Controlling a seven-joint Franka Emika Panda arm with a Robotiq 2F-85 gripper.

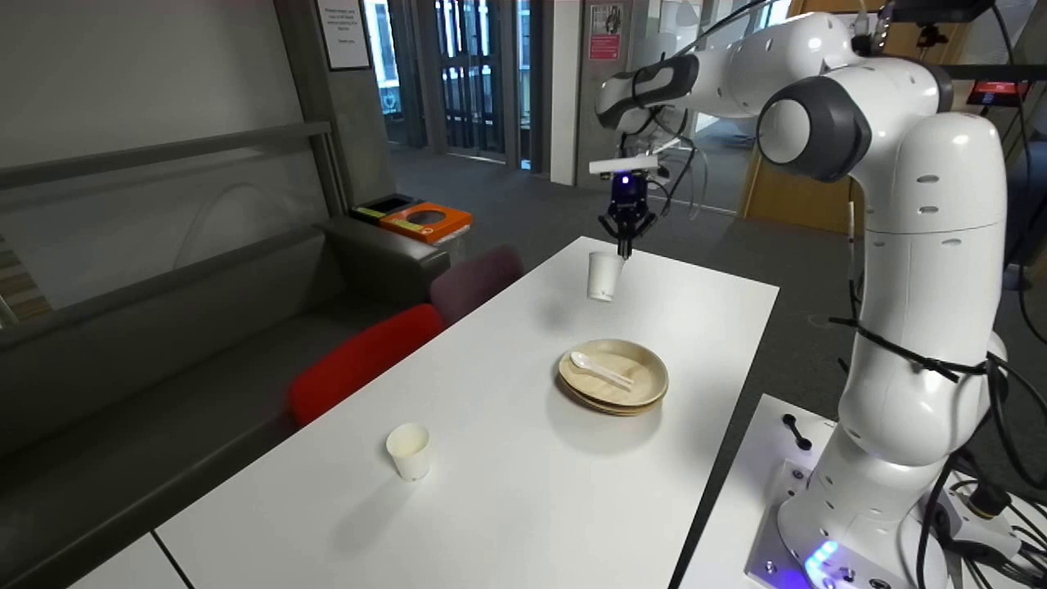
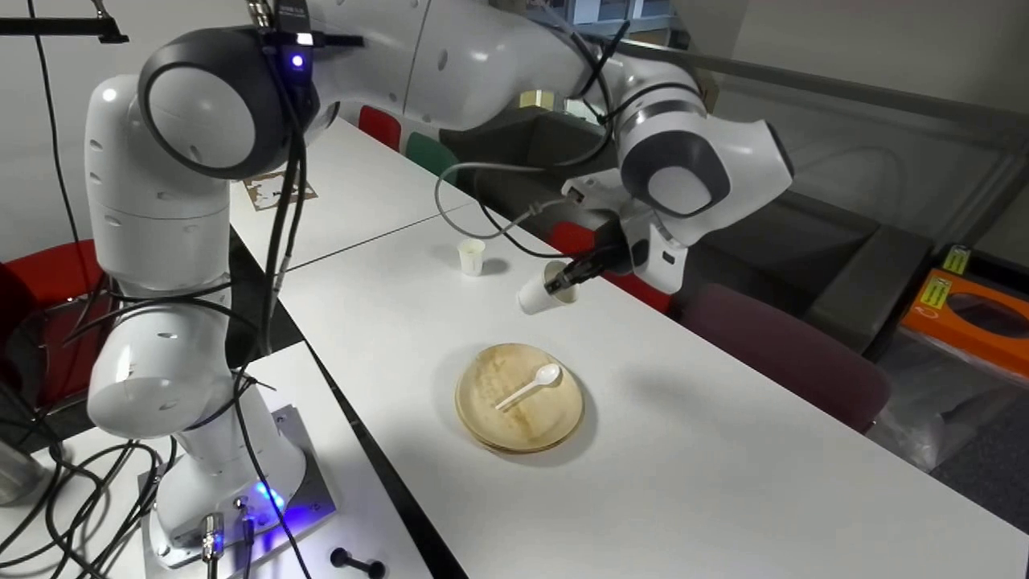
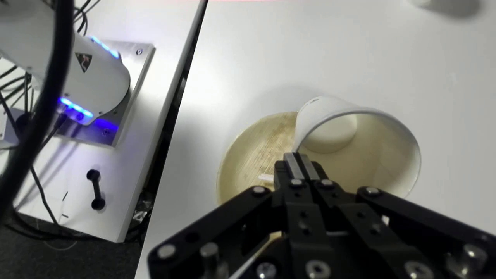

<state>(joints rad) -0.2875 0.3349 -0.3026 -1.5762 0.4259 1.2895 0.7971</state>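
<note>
White outside and cream within, a paper-looking cup [image 3: 368, 155] hangs above the bench [image 1: 499, 393], pinched by the claw [image 3: 297, 162]. Its mouth is wide and round with a thin rim, its wall tapers to a narrower base, and the wrist view looks through the mouth to the inner floor. A tiny dark mark on the outer wall, near the base, is too small to read. The claw's two fingers are drawn together, with only the thin wall by the rim between them, and the cup leans with its mouth toward the claw. It is well off the surface, farther in from the robot-side long edge of the bench than a stack of plates [image 1: 642, 364], tan with a wood-like grain. On the top plate rests a white spoon [image 2: 534, 386], its handle end toward that same edge. A second cup [image 1: 409, 450], off-white, stands upright nearer the opposite long edge, toward the end with the dark seam.

The robot base [image 3: 100, 81] bears a dark triangular sticker [image 3: 84, 61] with a pale and red figure. A framed notice [image 1: 343, 34], a poster [image 1: 605, 33] with a red lower half and yellow labels [image 2: 936, 291] on an orange bin lid [image 1: 438, 229] carry print I cannot make out.
</note>
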